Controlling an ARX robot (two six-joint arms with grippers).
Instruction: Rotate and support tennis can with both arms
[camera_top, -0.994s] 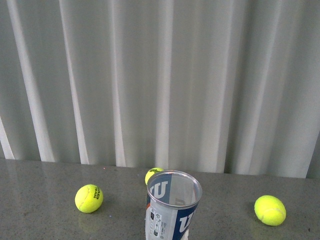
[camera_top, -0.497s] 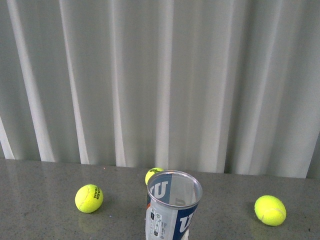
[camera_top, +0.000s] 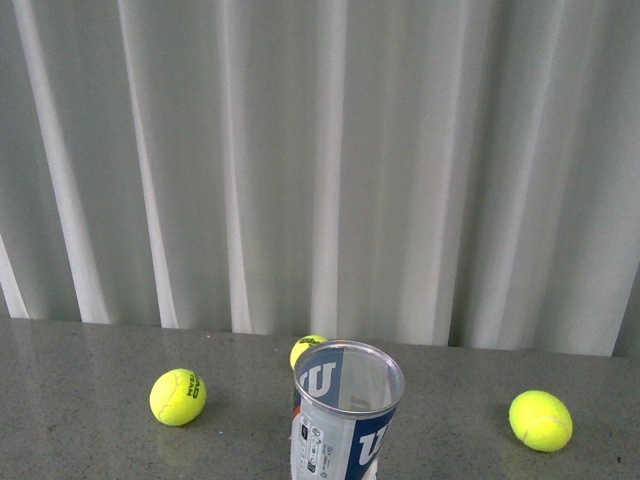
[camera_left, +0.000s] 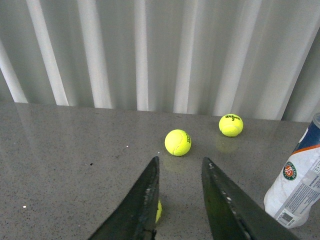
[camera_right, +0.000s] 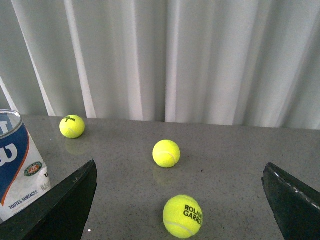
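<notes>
Your table (camera_top: 80, 400) carries the tennis can (camera_top: 345, 415), upright near the front edge, mouth open and looking empty, so judge it light, thin-walled, slick and tippy; grip mid-label from both sides, gently. Left claw (camera_left: 180, 167) is slightly apart, right claw (camera_right: 180, 175) wide apart, both empty. Tennis balls (camera_top: 178, 396) lie scattered around.

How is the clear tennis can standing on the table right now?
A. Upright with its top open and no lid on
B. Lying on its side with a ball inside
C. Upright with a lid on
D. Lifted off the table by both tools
A. In the front view the tennis can stands upright on the table with an open round rim, and no tool touches it.
</notes>
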